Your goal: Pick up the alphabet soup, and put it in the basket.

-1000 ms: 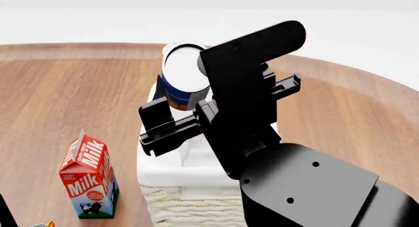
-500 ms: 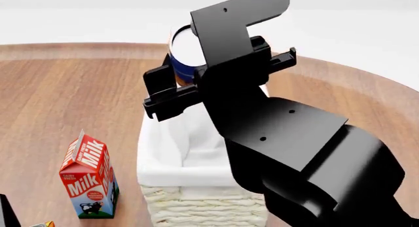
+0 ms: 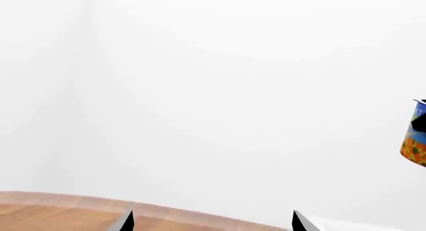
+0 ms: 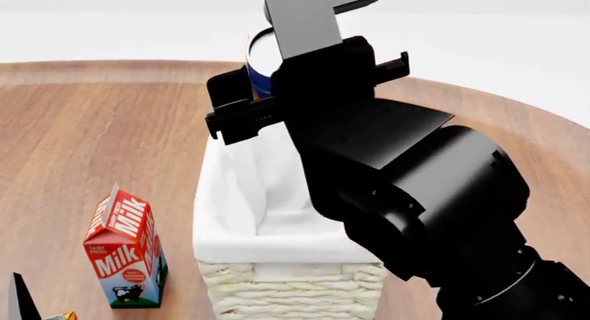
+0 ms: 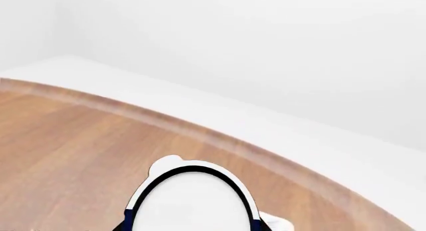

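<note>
Visibly, left to right in head view: one left gripper, only tips showing, fingers apart, holding nothing. One milk carton, red, "Milk" readable, upright on wooden table. One basket, white lining over rim, far part hidden by arm. One alphabet soup, mostly hidden, label unreadable, clamped in right gripper above basket's far end.

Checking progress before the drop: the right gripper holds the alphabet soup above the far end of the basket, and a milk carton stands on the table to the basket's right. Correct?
Not quite. In the head view the milk carton stands to the left of the basket, not its right. The right gripper does hold the alphabet soup above the basket's far end.
</note>
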You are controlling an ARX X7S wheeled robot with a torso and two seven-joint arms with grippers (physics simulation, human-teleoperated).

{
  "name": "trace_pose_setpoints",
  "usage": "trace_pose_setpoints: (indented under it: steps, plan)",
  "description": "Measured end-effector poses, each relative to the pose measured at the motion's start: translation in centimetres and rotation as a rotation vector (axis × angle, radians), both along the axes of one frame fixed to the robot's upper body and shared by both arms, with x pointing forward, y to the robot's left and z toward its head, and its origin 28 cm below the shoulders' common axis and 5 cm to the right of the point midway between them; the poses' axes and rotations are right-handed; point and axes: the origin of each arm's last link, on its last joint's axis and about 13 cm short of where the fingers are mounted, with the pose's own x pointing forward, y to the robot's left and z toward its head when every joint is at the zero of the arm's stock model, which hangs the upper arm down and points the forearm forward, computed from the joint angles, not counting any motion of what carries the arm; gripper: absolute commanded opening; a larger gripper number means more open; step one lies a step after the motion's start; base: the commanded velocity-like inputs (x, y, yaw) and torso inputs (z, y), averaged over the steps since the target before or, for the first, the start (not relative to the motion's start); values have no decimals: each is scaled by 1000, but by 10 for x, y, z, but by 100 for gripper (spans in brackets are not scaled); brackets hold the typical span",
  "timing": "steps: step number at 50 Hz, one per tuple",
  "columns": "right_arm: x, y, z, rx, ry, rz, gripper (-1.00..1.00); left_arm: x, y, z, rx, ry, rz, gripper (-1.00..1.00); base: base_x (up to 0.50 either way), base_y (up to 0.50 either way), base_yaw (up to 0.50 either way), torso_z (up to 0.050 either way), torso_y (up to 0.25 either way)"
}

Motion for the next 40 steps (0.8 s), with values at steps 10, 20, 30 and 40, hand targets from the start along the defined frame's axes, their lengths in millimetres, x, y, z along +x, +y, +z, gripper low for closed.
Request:
trace_pose_setpoints:
  steps: [10, 20, 30, 40]
  plan:
    - [5, 2, -2, -9, 16, -12, -100, 1, 0, -1, 15, 17, 8, 100, 0, 0, 0, 0, 1]
    - [7, 4, -2, -16, 21, -19, -100, 1, 0, -1, 30, 20, 15, 100, 0, 0, 0, 0, -74]
    - [7, 5, -3, -21, 23, -19, -100, 1, 0, -1, 44, 20, 24, 100, 0, 0, 0, 0, -223]
    - [8, 6, -6, -24, 31, -14, -100, 0, 0, -1, 46, 17, 22, 100, -1, 0, 0, 0, -147]
